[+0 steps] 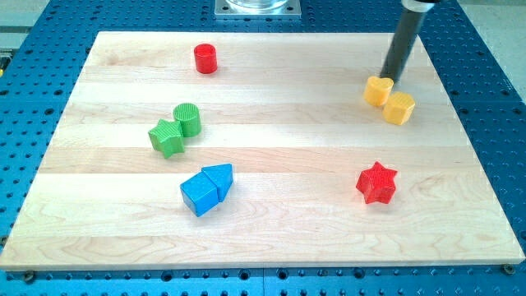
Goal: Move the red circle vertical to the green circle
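Observation:
The red circle (205,58) stands near the view's top, left of centre, on the wooden board (271,238). The green circle (187,119) stands below it, slightly to the left, touching a green star (167,138). My tip (389,80) is far to the right, at the upper right of the board, just above a yellow block (378,90) and touching or nearly touching it. The rod rises from there to the view's top edge.
A second yellow block (399,108) touches the first at its lower right. A red star (377,182) sits at the lower right. Two blue blocks, a cube (200,194) and a triangular one (219,177), touch below the green pair.

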Robot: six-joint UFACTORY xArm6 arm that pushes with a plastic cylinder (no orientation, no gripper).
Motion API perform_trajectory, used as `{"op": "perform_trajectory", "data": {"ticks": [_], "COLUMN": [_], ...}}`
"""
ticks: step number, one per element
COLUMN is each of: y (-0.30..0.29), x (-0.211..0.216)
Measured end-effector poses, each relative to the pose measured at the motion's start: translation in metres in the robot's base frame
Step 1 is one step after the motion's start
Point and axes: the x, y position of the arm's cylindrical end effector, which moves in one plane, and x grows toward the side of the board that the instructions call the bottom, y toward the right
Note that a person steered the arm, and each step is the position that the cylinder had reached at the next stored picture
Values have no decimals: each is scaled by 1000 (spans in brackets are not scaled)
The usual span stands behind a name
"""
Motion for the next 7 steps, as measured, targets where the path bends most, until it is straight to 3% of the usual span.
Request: {"op": "perform_trajectory", "data": {"ticks": [2, 3, 4, 6, 7], "y": [-12, -24, -87, -190, -263], "x": [36, 34, 24, -56, -65]}}
